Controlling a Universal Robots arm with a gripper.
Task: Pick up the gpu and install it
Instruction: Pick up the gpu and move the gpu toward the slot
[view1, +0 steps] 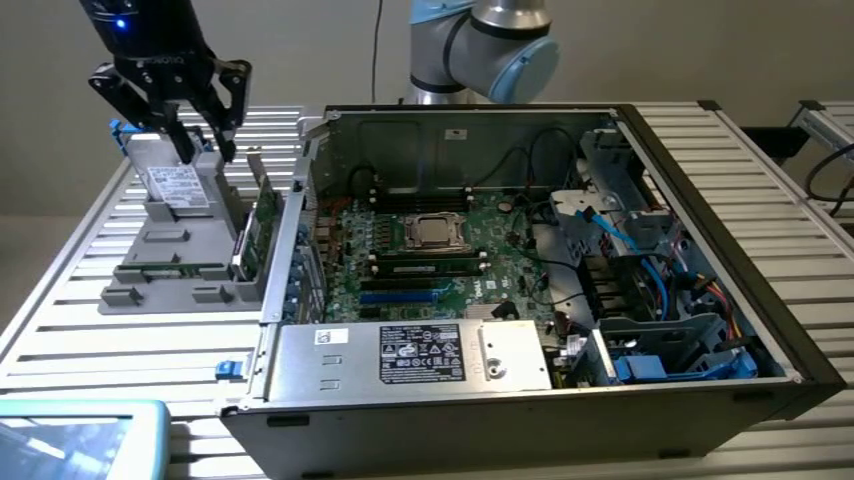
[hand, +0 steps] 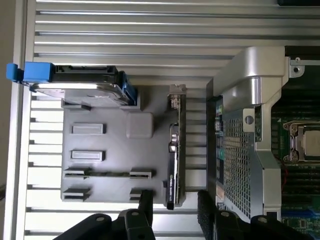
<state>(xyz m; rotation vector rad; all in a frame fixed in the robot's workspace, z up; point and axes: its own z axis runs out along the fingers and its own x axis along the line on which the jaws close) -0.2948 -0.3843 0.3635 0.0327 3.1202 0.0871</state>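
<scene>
The gpu (hand: 175, 150) stands on its edge in a slot of the grey holder (hand: 100, 150), its silver bracket (hand: 177, 92) at one end. In the exterior view the gpu (view1: 258, 232) is a thin card beside the computer case's outer wall. My gripper (hand: 175, 205) is open and hovers above the card's other end, one finger to each side and nothing between them. From the exterior view my gripper (view1: 203, 150) hangs well above the holder (view1: 187, 270), touching nothing.
A grey hard drive (hand: 80, 85) with blue clips stands at the holder's far end, and a slim memory stick (hand: 107, 174) lies in it. The open computer case (view1: 707, 200) lies at the exterior view's right, motherboard (view1: 427, 250) and its slots exposed. A slatted table (view1: 80, 330) carries everything.
</scene>
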